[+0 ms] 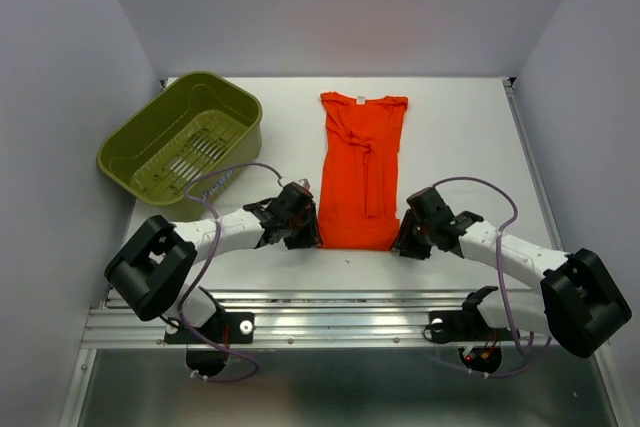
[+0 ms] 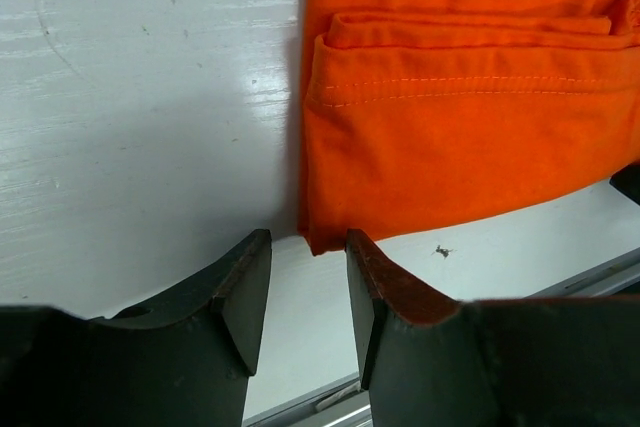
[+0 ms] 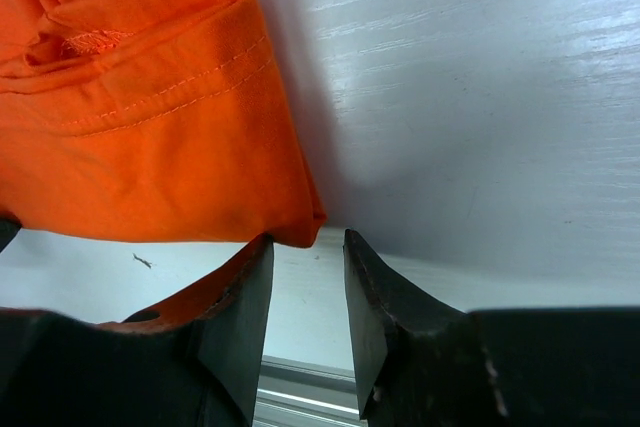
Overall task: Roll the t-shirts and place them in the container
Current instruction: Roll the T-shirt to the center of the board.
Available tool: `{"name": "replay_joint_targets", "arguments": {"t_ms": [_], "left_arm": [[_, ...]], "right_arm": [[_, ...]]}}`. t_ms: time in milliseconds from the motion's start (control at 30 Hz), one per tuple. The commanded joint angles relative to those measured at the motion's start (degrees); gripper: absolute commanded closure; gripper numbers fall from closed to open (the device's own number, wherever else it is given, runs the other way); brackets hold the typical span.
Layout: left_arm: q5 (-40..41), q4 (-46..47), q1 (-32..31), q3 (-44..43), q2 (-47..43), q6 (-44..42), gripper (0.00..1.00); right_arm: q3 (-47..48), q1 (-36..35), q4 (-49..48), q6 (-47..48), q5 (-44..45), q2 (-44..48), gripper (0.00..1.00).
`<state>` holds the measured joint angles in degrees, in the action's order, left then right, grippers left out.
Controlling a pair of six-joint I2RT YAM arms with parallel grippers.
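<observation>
Shows the bright orange-red t-shirt (image 1: 362, 172) folded into a narrow, creased lengthwise strip mid-table, hem nearest, with left gripper (image 2: 307, 239) and right gripper (image 3: 307, 239) parted, empty, at its near corners.

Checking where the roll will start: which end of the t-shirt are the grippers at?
The hem end of the t-shirt, nearest the arm bases: the left gripper and right gripper sit open at its corners. The collar lies far from both.

I see an olive-green slotted basket (image 1: 150, 152), empty, at the white surface's (image 1: 470, 147) far-left corner. Small dark speck (image 2: 440, 250) near the front edge.
</observation>
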<state>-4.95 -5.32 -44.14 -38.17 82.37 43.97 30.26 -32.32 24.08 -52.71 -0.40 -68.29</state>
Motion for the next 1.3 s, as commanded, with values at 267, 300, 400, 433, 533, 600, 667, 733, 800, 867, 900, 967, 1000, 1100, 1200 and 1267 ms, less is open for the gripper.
{"name": "replay_joint_targets", "arguments": {"t_ms": [267,300,400,433,533,600,667,733,800,867,900,967,1000,1100,1200,1267], "left_arm": [[-0.3,2.6,0.0,0.6,1.8,0.2,0.76],[-0.2,2.5,0.0,0.6,1.8,0.3,0.80],[0.4,1.5,0.0,0.0,1.5,0.5,0.99],[0.6,0.9,0.0,-0.1,1.3,0.5,1.00],[0.7,-1.1,0.0,-1.6,1.0,0.5,1.00],[0.6,-2.5,0.0,-2.9,0.9,0.4,1.00],[0.4,-3.9,0.0,-4.1,1.2,0.4,1.00],[0.1,-5.8,0.1,-6.1,1.8,0.2,1.00],[0.1,-7.2,0.1,-7.7,2.3,0.1,1.00],[-0.1,-7.6,0.4,-8.9,2.4,0.1,1.00],[-0.2,-7.9,0.5,-9.2,2.4,0.0,1.00],[-0.6,-8.2,1.1,-9.8,2.6,-0.1,1.00],[-0.8,-8.5,1.2,-10.3,2.6,-0.3,1.00],[-0.9,-9.0,2.0,-11.3,3.0,-0.4,1.00],[-0.9,-9.4,2.7,-12.5,3.6,-0.9,1.00],[-0.9,-9.6,3.0,-13.1,3.9,-1.1,1.00]], "right_arm": [[0.4,-0.2,-3.4,0.1,2.4,-1.2,0.72],[0.6,-0.2,-3.4,0.2,2.5,-1.2,0.75],[0.9,-0.2,-3.3,0.4,3.0,-1.0,0.92],[1.1,-0.2,-3.3,0.7,3.2,-0.8,0.96],[1.9,-0.2,-2.9,1.0,3.5,-0.4,0.99],[2.5,-0.2,-2.2,1.1,3.7,-0.3,0.99],[3.0,-0.2,-1.8,1.1,4.2,-0.2,0.99],[3.7,-0.2,-1.0,1.3,4.6,0.3,0.99],[4.3,-0.2,0.0,1.5,5.1,0.4,0.99],[5.2,-0.2,0.9,1.7,5.8,0.9,0.99],[5.6,-0.2,1.1,1.8,6.0,0.9,0.99],[6.4,-0.2,1.7,2.1,6.6,1.0,0.99],[6.7,-0.2,1.9,2.3,6.6,1.0,0.99],[7.7,-0.2,2.6,2.4,7.2,1.0,0.99],[8.8,-0.2,3.3,2.9,8.2,1.0,0.99],[9.5,-0.2,3.9,3.4,9.2,0.9,0.99]]}}
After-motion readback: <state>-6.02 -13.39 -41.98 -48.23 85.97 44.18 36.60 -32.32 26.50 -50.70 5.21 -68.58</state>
